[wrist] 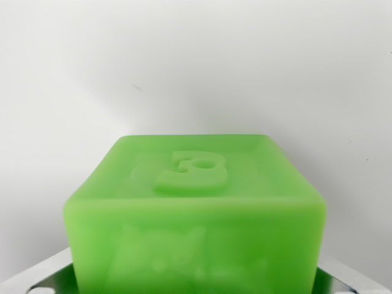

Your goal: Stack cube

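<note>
Nearest, metal gripper parts at the bottom corners, pads hidden: grip impossible to tell. Just ahead, centred, green cube, embossed face up, no long axis. Beyond, bare white surface; no second cube visible.

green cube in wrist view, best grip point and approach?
Judging from this one view: grip the green cube across its two flat, parallel side faces at the wrist view's left and right, coming straight down over the top. The top face carries a raised emblem, so pads seat better on the sides. Fingertips are not clearly visible here.
</note>
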